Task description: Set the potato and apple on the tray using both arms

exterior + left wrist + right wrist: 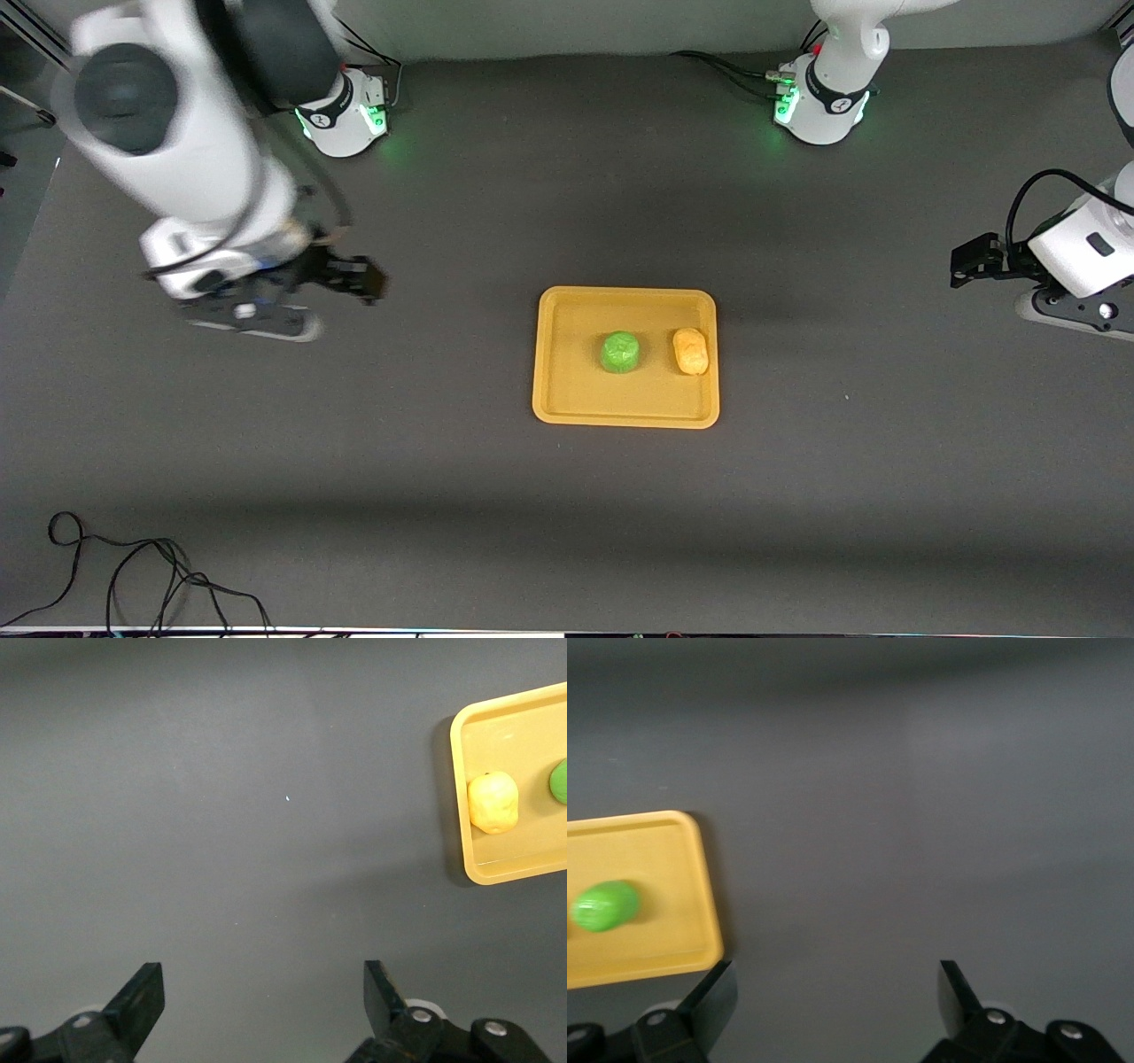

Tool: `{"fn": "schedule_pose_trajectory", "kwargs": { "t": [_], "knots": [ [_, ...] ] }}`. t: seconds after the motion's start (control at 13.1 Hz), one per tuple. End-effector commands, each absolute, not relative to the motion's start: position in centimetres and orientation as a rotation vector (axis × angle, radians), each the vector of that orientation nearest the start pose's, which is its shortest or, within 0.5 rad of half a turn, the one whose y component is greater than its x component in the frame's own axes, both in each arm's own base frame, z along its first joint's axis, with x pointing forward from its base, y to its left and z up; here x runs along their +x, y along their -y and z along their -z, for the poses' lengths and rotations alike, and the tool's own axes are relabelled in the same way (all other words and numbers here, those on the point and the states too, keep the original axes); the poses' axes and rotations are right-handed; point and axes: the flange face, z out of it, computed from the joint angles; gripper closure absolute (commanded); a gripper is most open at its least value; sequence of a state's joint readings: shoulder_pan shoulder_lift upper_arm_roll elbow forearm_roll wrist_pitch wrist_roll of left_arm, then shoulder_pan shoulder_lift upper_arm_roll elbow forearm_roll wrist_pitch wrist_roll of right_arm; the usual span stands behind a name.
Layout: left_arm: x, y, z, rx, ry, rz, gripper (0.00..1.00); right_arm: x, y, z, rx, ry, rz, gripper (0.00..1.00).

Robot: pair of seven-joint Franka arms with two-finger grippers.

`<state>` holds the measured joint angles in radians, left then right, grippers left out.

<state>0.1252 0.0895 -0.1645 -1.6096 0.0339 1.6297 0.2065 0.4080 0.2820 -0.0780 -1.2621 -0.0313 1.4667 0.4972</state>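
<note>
Where the table [496,532] comes nearest the front camera, a loose black cable [151,576] curls at the edge toward the right arm's end, and the dark mat above it lies bare up to the tray [567,390]. That yellow-orange tray sits flat about mid-table, with open mat around all four sides of its low rim. Inside it, the green apple [620,352] rests near the middle and the yellow-tan potato [691,351] lies just beside it toward the left arm's end, close to the rim, the two apart from each other. Both arms are off the tray: the right gripper [359,276] hangs over bare mat toward the right arm's end, its fingers [713,997] spread wide and empty, and the left gripper [970,261] hangs over the mat by the left arm's end, fingers [142,1001] likewise spread with nothing between them. Farthest off stand the two green-lit bases [350,111].
</note>
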Motion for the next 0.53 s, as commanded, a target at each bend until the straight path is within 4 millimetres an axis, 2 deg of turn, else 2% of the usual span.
{"fn": "schedule_pose_trajectory", "kwargs": {
  "t": [0.0,0.08,0.23,0.38,0.46],
  "knots": [
    [58.4,1.5,-56.7,-3.088,-0.414,-0.123,0.0,56.9,-12.5,-59.4,-3.181,-0.155,-0.052,0.0],
    [58.4,1.5,-56.7,-3.088,-0.412,-0.123,0.0,56.7,-9.2,-58.9,-3.177,-0.136,-0.042,0.0],
    [58.4,1.5,-56.7,-3.088,-0.415,-0.123,0.0,56.4,-4.3,-58.9,-3.173,-0.121,-0.04,0.0],
    [58.3,1.5,-56.6,-3.088,-0.415,-0.126,0.0,55.8,-0.8,-58.8,-3.172,-0.092,-0.051,0.0],
    [58.4,1.5,-56.7,-3.089,-0.41,-0.123,0.0,55.8,0.0,-58.7,-3.161,-0.095,-0.059,0.0]
  ]
}}
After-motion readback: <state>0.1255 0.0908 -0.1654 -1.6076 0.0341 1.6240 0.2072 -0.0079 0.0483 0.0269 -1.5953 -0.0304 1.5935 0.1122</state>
